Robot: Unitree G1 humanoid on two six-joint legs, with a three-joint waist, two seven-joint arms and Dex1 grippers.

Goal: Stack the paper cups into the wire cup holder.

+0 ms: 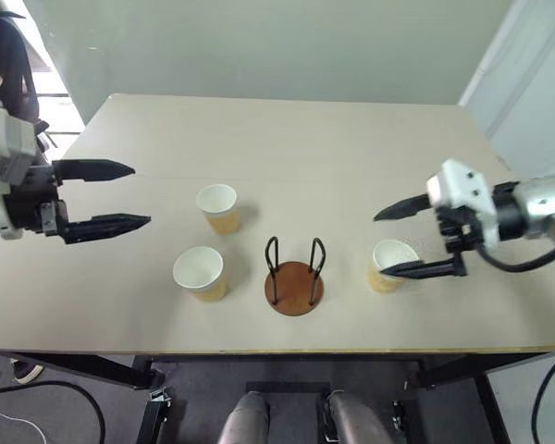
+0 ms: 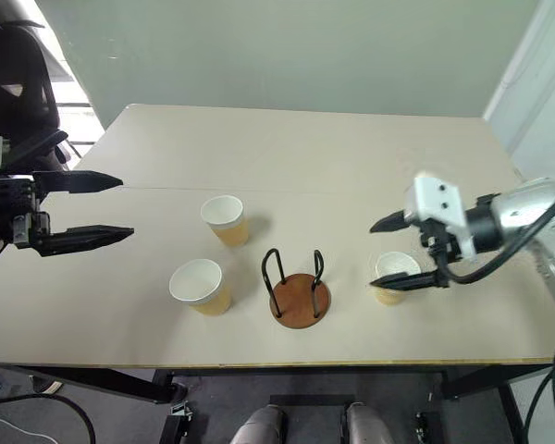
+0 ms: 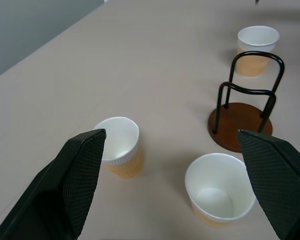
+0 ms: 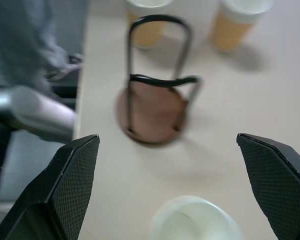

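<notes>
Three paper cups stand upright on the table: one at the back left point(image 1: 217, 207), one at the front left point(image 1: 200, 272) and one to the right point(image 1: 389, 262). The wire cup holder point(image 1: 294, 287), a brown disc with two black wire loops, stands between them with nothing in it. My left gripper point(image 1: 141, 194) hovers open over the table's left side, well away from the left cups. My right gripper point(image 1: 378, 244) is open and holds nothing; it hangs above the right cup point(image 4: 195, 220), which stands on the table below its fingers. The holder point(image 4: 152, 112) lies beyond that cup.
The beige table point(image 1: 287, 139) has open room at the back. Its front edge runs just in front of the holder. A grey wall stands behind the table.
</notes>
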